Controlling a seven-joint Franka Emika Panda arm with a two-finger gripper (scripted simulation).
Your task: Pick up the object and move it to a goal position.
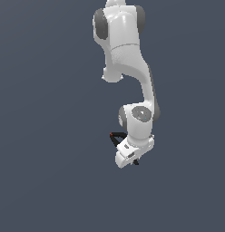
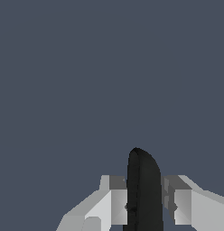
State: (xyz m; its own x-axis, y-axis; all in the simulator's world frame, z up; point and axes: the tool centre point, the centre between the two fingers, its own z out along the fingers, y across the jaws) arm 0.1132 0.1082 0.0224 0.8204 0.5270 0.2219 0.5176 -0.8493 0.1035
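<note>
The object is a small black spring clamp, and it sticks out from behind the white hand in the exterior view, with a tiny red tip on its upper left end. A second black bit shows just below the hand. In the wrist view the object is a dark rounded bar standing between the two pale fingers, which press on both of its sides. My gripper hangs under the bent arm, shut on the clamp. Most of the clamp is hidden by the hand.
A flat, plain grey-blue ground fills both views. The white arm comes down from the top middle of the exterior view. No other object or marker shows.
</note>
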